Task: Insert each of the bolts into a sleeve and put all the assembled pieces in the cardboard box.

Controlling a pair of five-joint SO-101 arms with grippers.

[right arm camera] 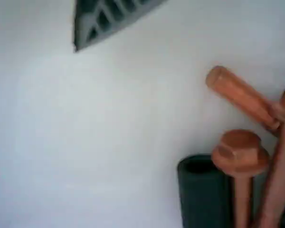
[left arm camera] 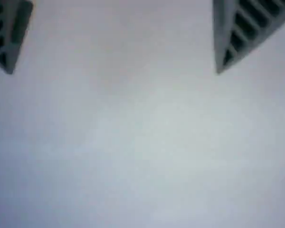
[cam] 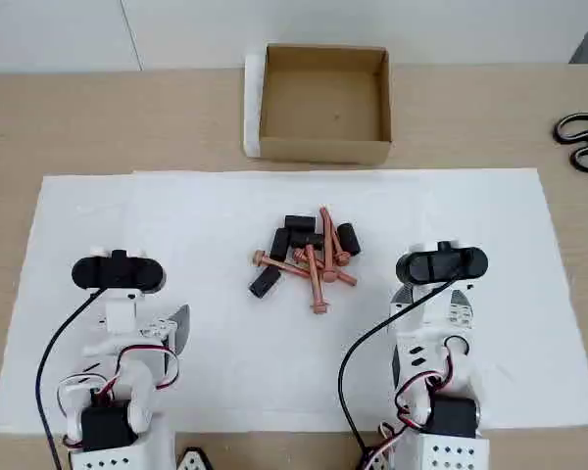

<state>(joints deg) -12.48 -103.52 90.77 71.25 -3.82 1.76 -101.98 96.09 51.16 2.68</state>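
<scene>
Several copper-coloured bolts (cam: 318, 264) and several short black sleeves (cam: 297, 224) lie in a loose pile on the middle of the white sheet. The empty cardboard box (cam: 323, 150) stands beyond the pile at the back. My left gripper (left arm camera: 114, 71) hangs open over bare paper, to the left of the pile and nearer the front. My right gripper (cam: 416, 294) is open just right of the pile; one fingertip (right arm camera: 92, 33) shows with paper on both sides. Close to it lie a bolt shaft (right arm camera: 242, 99), a hex-headed bolt (right arm camera: 240, 152) and a sleeve (right arm camera: 202, 194).
The white sheet (cam: 127, 225) covers most of the wooden table. A white block (cam: 251, 108) leans against the box's left side. Black scissors (cam: 583, 139) lie at the far right edge.
</scene>
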